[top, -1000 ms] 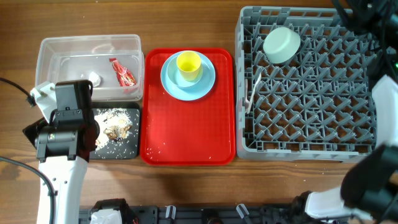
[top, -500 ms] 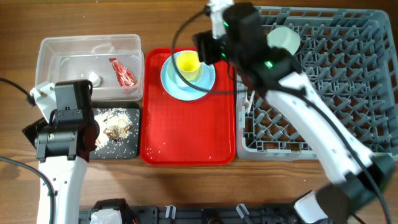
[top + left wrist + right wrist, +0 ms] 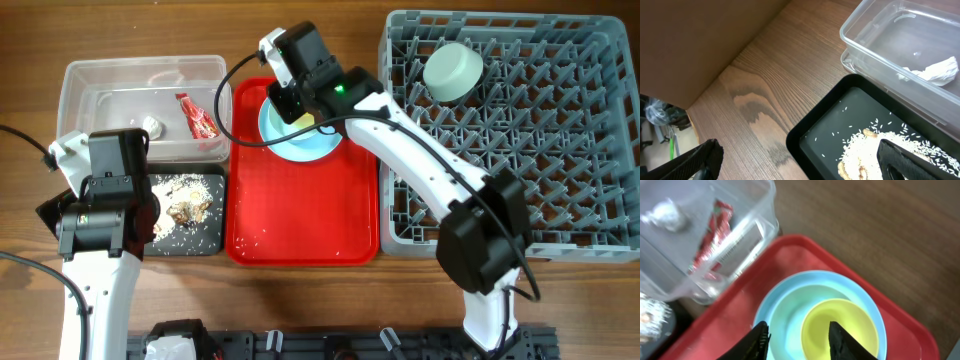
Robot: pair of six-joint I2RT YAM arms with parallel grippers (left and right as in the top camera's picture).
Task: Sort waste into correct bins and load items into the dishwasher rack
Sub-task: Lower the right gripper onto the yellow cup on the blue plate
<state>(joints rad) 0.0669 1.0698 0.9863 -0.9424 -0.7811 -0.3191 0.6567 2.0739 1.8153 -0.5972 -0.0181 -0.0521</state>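
The light blue plate (image 3: 312, 147) lies on the flat red tray (image 3: 300, 215), with the yellow cup (image 3: 840, 326) standing on it. My right gripper (image 3: 800, 342) is open just above them, one finger over the plate (image 3: 785, 311) and one over the cup's mouth. The clear tub (image 3: 100, 85) holds the red-and-white wrapper (image 3: 197, 115) and the white tissue (image 3: 152, 125). The black tray (image 3: 195, 243) holds food scraps with white grains (image 3: 185, 205). My left gripper (image 3: 797, 165) is open and empty over the black tray's (image 3: 825, 125) corner. The pale bowl (image 3: 452, 72) sits upside down in the grey rack (image 3: 510, 200). The fork and spoon are hidden.
My right arm (image 3: 420, 160) stretches across the rack's left edge and the red tray's back right. My left arm (image 3: 105, 200) covers the black tray's left part. Bare wooden table (image 3: 755, 85) lies left of the bins and in front of everything.
My right arm has swung from the far right, across the rack, to the red tray and now hangs over the plate and cup. The left arm has not moved.
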